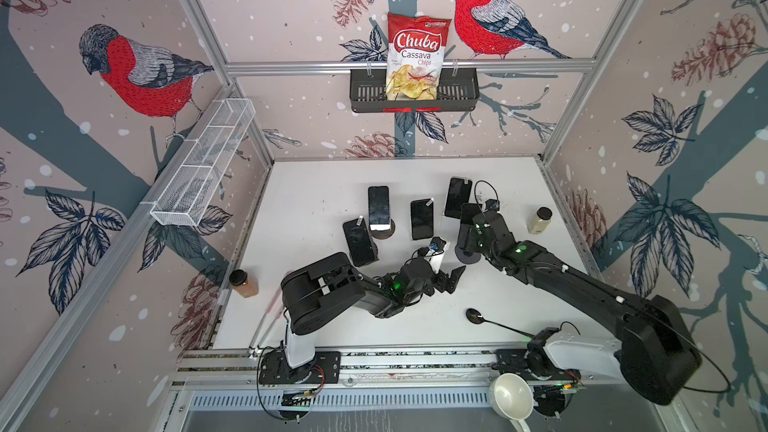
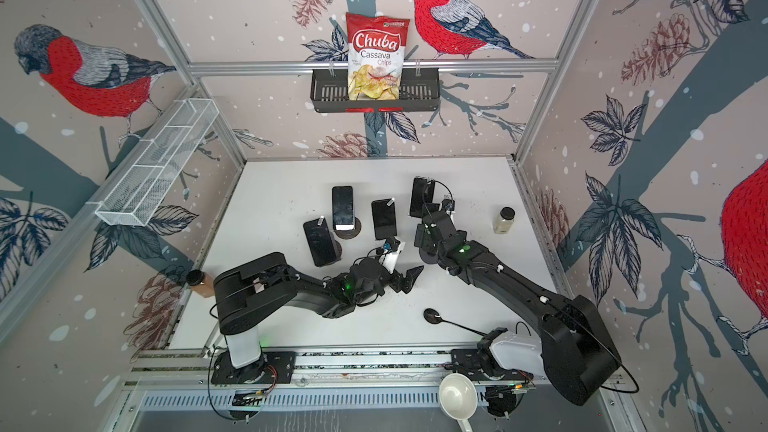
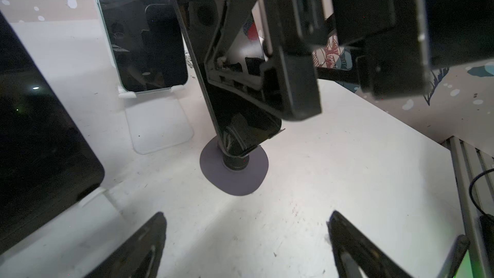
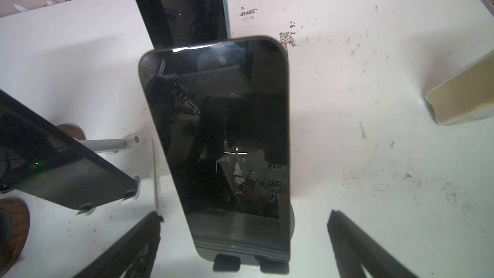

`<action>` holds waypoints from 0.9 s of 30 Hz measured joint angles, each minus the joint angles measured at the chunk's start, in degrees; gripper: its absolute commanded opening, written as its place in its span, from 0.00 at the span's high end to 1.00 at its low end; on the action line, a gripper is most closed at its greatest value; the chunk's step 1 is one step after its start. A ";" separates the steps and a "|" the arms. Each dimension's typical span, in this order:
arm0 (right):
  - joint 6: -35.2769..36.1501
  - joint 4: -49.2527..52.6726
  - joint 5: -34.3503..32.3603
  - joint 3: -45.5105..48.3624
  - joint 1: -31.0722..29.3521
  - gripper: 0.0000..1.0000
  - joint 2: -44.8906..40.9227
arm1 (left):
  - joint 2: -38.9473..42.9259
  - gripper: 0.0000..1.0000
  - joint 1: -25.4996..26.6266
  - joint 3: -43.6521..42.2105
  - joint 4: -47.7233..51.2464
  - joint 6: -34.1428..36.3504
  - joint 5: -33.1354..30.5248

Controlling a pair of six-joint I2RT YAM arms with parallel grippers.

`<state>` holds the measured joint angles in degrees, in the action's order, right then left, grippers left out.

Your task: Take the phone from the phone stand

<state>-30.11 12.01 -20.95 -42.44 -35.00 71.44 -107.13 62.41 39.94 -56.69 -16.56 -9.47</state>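
Across the white tabletop (image 1: 316, 201), both top views show five black phones (image 1: 422, 219), two jars (image 1: 539, 220) and one spoon (image 1: 473, 316). Left wrist view: left gripper (image 3: 247, 214) gapes wide, empty. Right wrist view: right gripper (image 4: 244, 214) spread wide either side of the glossy, round-cornered phone (image 4: 216, 143), seated in its dark phone stand (image 4: 226, 262).

Overhead stereo pair; close wrist cameras

Phone (image 4: 216, 143) on phone stand (image 3: 235, 177), jar (image 1: 539, 220) to its right, spoon (image 1: 474, 316) before it.
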 measured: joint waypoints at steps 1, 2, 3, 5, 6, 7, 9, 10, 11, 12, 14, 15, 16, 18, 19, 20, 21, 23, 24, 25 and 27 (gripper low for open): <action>-0.07 -0.09 -0.07 -0.15 -0.09 0.01 0.31 | 0.04 0.07 0.02 -0.02 -0.02 0.02 0.00; -0.20 -0.61 -0.22 -0.33 -0.22 0.01 0.94 | 0.07 0.07 0.02 -0.04 0.00 0.04 0.00; -0.20 -1.05 -0.22 -0.39 -0.35 0.01 1.60 | 0.07 0.07 0.04 -0.04 -0.02 0.04 -0.02; -0.22 -1.05 -0.48 -0.46 -0.57 0.01 2.40 | 0.07 0.07 0.04 -0.07 0.00 0.07 -0.02; -0.22 -1.16 -0.59 -0.55 -0.66 0.01 2.80 | 0.07 0.07 0.04 -0.07 -0.02 0.07 -0.04; -0.22 -1.20 -0.72 -0.63 -0.70 0.01 3.08 | 0.07 0.07 0.04 -0.07 -0.02 0.13 -0.04; -0.24 -1.31 -1.31 -0.70 -0.83 0.00 3.82 | 0.07 0.07 0.07 -0.07 -0.02 0.39 -0.17; -0.24 -1.31 -1.44 -0.70 -0.85 0.00 4.17 | 0.07 0.07 0.07 -0.07 -0.02 0.42 -0.22; -0.22 -1.31 -1.66 -0.70 -0.87 0.01 4.55 | 0.07 0.07 0.07 -0.07 -0.02 0.44 -0.26; -0.22 -1.29 -1.84 -0.70 -0.90 0.02 4.90 | 0.07 0.07 0.07 -0.07 -0.02 0.44 -0.35; -0.22 -1.46 -2.25 -0.70 -0.94 0.05 5.44 | 0.07 0.07 0.07 -0.07 -0.02 0.46 -0.68; -0.20 -1.60 -2.45 -0.70 -0.96 0.07 5.70 | 0.07 0.07 0.07 -0.07 -0.02 0.48 -0.85; -0.20 -1.66 -2.60 -0.70 -0.96 0.09 5.95 | 0.07 0.07 0.07 -0.07 -0.02 0.48 -0.85; -0.17 -1.70 -2.93 -0.68 -1.07 0.13 6.21 | 0.07 0.07 0.07 -0.07 -0.02 0.50 -0.85; -0.17 -1.84 -3.02 -0.63 -1.18 0.14 6.23 | 0.07 0.07 0.07 -0.07 -0.02 0.52 -0.87; -0.17 -2.08 -3.06 -0.61 -1.31 0.16 6.23 | 0.07 0.06 0.07 -0.07 -0.02 0.59 -1.05; -0.15 -2.36 -3.06 -0.61 -1.42 0.17 6.23 | 0.07 0.07 0.07 -0.07 -0.02 0.70 -1.05; -0.13 -2.73 -3.10 -0.61 -1.53 0.19 6.23 | 0.04 0.06 0.07 -0.07 -0.02 0.94 -1.05; -0.04 -2.84 -3.23 -0.61 -1.60 0.20 6.23 | 0.04 0.07 0.07 -0.07 -0.02 1.03 -1.05; 0.04 -2.93 -3.30 -0.61 -1.62 0.21 6.23 | 0.04 0.07 0.07 -0.07 -0.02 1.09 -1.05; 0.04 -2.97 -3.61 -0.61 -1.68 0.24 6.21 | 0.04 0.07 0.07 -0.07 -0.02 1.42 -1.05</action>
<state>-30.06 9.04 -24.56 -43.05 -36.69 77.65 -107.09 62.48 39.88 -56.71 -15.14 -10.52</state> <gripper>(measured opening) 0.780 0.934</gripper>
